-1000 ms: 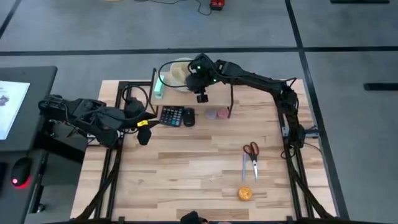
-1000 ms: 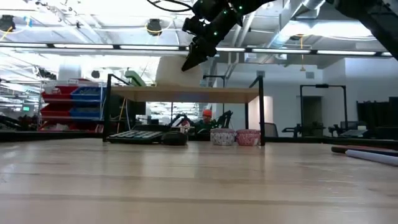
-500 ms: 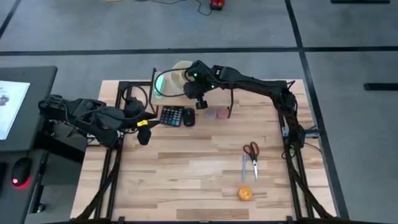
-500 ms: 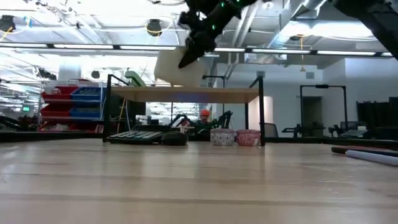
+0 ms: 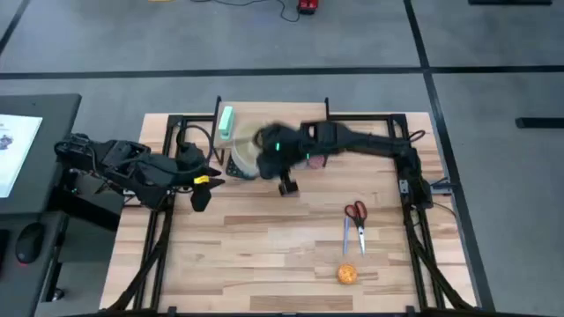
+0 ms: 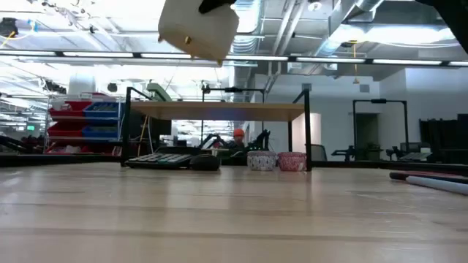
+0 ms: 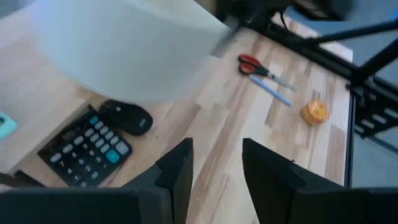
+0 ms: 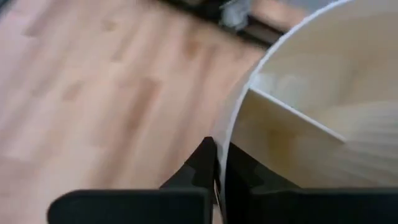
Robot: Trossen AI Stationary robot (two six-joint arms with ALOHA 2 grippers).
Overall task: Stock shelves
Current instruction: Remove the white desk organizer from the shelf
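My right gripper [image 5: 263, 155] is shut on a cream round container [image 5: 245, 150] with a partition inside, held high above the near left part of the shelves [image 6: 219, 111]. In the low view the container [image 6: 197, 29] hangs well above the shelf top. A mint-green object [image 5: 227, 121] lies on the shelf's left end. Under the shelf sit a calculator [image 7: 84, 152], a black mouse [image 7: 127, 117] and two pink cups [image 6: 276, 160]. My left gripper [image 7: 217, 174] waits open at the table's left, nothing between its fingers. My right gripper holds the container by its rim [image 8: 235, 121]. One finger [image 8: 205, 163] is outside the wall and the other inside, so the wall is pinched between them. The container is lifted clear of the shelf and the table, tilted.
Red-handled scissors [image 5: 356, 213] and a blue pen [image 5: 345, 236] lie on the right half of the table. An orange ball [image 5: 347, 274] sits near the front edge. The middle of the tabletop [image 5: 264, 238] is bare wood.
My right gripper has moved up and toward the table's near edge, from over the shelf's far side to over its near left part. The container, which sat at the shelf top, has been lifted clear and carried along, tilting.
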